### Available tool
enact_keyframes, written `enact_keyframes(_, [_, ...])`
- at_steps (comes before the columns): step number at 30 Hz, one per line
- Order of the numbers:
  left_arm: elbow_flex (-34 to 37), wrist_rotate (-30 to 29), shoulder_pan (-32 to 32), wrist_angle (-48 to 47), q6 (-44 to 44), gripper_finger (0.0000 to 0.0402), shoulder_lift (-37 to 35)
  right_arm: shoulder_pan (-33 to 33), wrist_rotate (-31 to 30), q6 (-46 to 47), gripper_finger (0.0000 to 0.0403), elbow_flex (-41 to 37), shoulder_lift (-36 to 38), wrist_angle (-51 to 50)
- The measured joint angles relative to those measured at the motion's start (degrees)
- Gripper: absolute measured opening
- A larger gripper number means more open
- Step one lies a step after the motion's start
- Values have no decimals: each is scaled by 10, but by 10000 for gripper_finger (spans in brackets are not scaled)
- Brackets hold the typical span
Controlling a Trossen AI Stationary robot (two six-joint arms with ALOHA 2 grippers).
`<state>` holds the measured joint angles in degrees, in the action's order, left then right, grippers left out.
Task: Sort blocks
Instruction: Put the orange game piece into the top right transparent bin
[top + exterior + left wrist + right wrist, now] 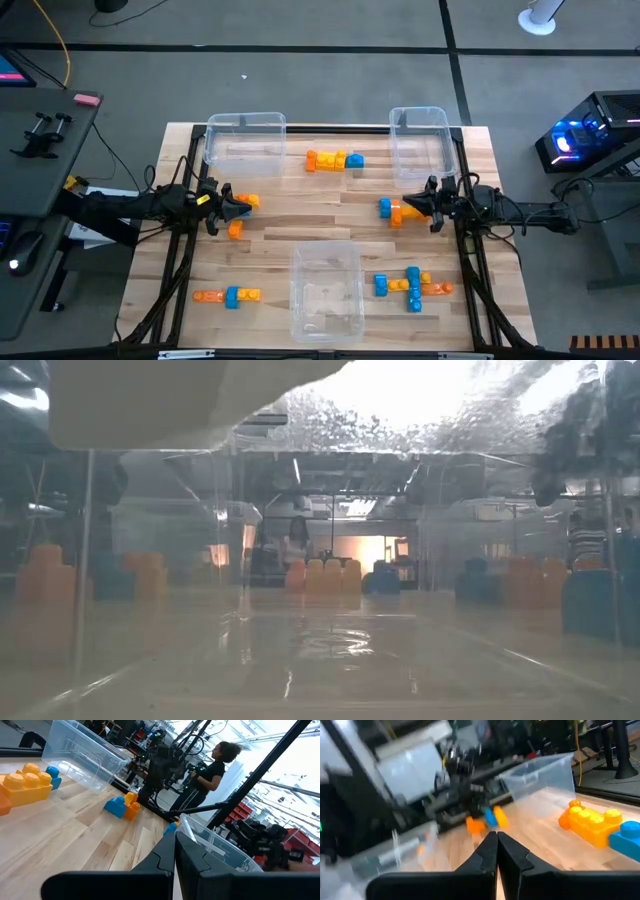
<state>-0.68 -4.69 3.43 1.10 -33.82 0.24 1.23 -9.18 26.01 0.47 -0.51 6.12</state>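
Blocks in blue and orange lie scattered on the wooden table: a row at the far middle, a row at the near left and a cluster at the near right. My left gripper is shut and points level toward the table's middle, over an orange block; its shut fingers show in the left wrist view. My right gripper is also shut and level, over a blue and orange pair; its fingers hold nothing.
Three clear bins stand on the table: far left, far right, near middle. The low view looks through the near bin's wall. A person stands beyond the table's right side.
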Motion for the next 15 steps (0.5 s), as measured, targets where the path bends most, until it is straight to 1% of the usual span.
enact_keyframes(1, [0, 0, 0, 0, 0, 1, 0, 0, -42, 44, 1, 0, 0, 45])
enact_keyframes(3, [0, 0, 0, 0, 0, 1, 0, 0, -146, 169, 1, 0, 1, 144])
enact_keyframes(4, [0, 0, 0, 0, 0, 1, 0, 1, -200, 209, 1, 0, -1, 196])
enact_keyframes(5, [0, 0, 0, 0, 0, 1, 0, 5, -222, 220, 1, 0, -6, 251])
enact_keyframes(6, [0, 0, 0, 0, 0, 1, 0, 10, -207, 203, 1, 3, -9, 311])
enact_keyframes(7, [0, 0, 0, 0, 0, 1, 0, 14, -160, 166, 1, 15, -13, 347])
enact_keyframes(8, [0, 0, 0, 0, 0, 1, 0, 19, -88, 121, 1, 41, -17, 368])
enact_keyframes(9, [0, 0, 0, 0, 0, 1, 0, 20, -20, 93, 1, 78, -19, 358])
enact_keyframes(10, [0, 0, 0, 0, 0, 1, 0, 21, 19, 85, 1, 119, -19, 311])
enact_keyframes(11, [0, 0, 0, 0, 0, 1, 0, 21, 41, 84, 1, 180, -23, 212])
enact_keyframes(13, [0, 0, 0, 0, 0, 1, 0, 21, 62, 72, 1, 309, -51, -79])
enact_keyframes(14, [0, 0, 0, 0, 0, 1, 0, 21, 70, 66, 1, 377, -79, -229])
enact_keyframes(15, [0, 0, 0, 0, 0, 1, 0, 21, 85, 65, 1, 436, -114, -353])
